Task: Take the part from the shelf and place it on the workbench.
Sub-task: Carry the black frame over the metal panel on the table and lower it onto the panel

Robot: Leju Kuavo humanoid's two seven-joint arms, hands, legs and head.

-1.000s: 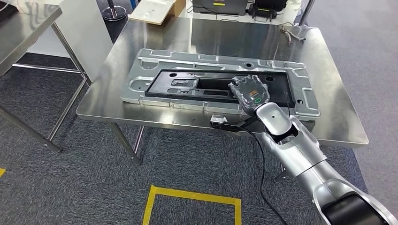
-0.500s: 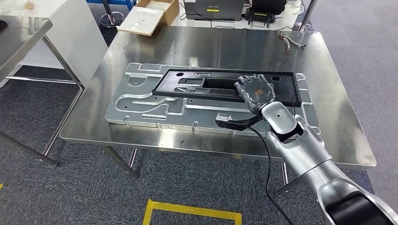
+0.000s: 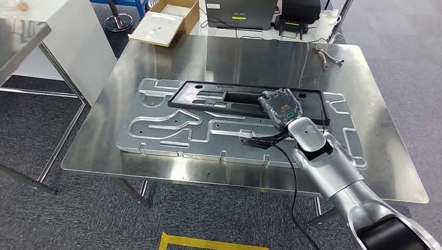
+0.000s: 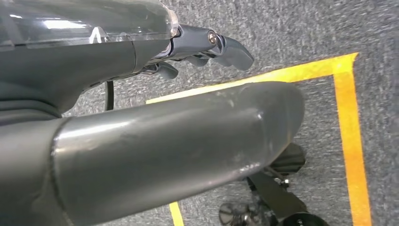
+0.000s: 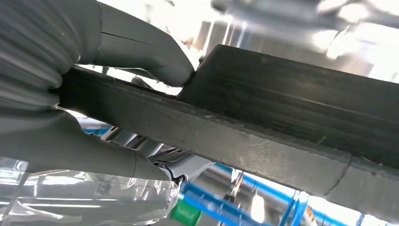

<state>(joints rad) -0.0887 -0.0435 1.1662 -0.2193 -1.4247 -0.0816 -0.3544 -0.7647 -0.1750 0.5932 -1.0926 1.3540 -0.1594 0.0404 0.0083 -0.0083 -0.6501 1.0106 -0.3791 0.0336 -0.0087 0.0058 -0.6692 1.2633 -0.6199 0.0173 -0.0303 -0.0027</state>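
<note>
The right hand [image 3: 282, 107] is clamped on the near long edge of the black part [image 3: 245, 98], toward its right end. In the right wrist view the thick thumb [image 5: 141, 47] presses one face of that dark edge [image 5: 263, 122] while the fingers [image 5: 94, 155] wrap under the other, so the grip is firm and closed around the frame.

The part is a long, flat black rectangular frame with a large cut-out window in the middle and smaller moulded recesses toward its left end. It sits over the far half of a big silver metal plate [image 3: 172, 130] with routed channels, which lies flat on the steel counter [image 3: 156, 57]. Whether the frame rests on the plate or hangs just above it, I cannot tell.

The left hand [image 4: 207, 44] hangs over grey carpet with yellow floor tape [image 4: 350, 122], holding nothing; how far its fingers are apart cannot be told.

At the counter's far right corner lies a small metal tool [image 3: 327, 54]. Beyond the far edge sits an open cardboard box [image 3: 166, 21].
</note>
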